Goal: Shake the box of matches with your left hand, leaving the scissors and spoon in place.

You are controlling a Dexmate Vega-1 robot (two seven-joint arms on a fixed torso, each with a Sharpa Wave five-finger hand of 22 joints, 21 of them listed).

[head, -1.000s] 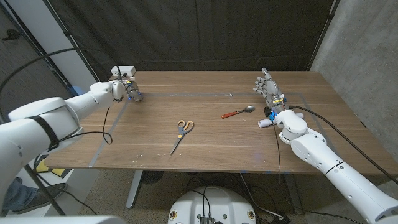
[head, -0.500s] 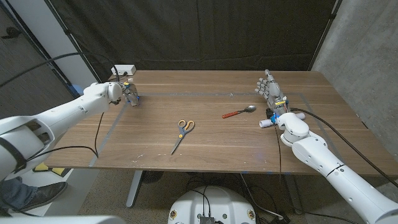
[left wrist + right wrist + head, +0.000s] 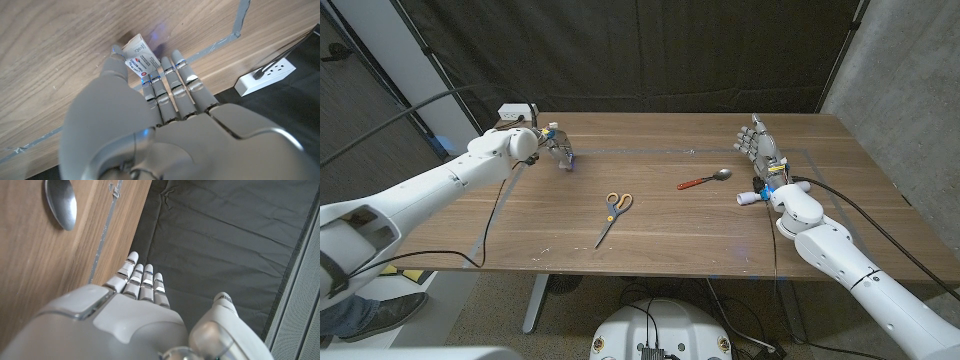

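**Left hand holds the matchbox above the far left of the table**

The left hand (image 3: 548,143) is at the far left part of the table (image 3: 660,215), with the matchbox (image 3: 565,156) pinched between its thumb and the other fingers. In the left wrist view the matchbox (image 3: 138,56) sticks out past the fingers (image 3: 172,75), which are curled around it, and the wood is just beyond it. I cannot tell if the box touches the table or is a little above it.

The scissors (image 3: 612,214) lie near the middle of the table, handles toward the far side, blades toward the near edge. The spoon (image 3: 704,180) lies to the right of them, well apart, with its bowl pointing to the right hand. Its bowl (image 3: 61,203) is seen also in the right wrist view, lying on the wood.

The right hand (image 3: 761,152) stands at the right side of the table, fingers straight and close together, holding nothing. A white power strip (image 3: 517,112) sits at the far left corner, behind the left hand.
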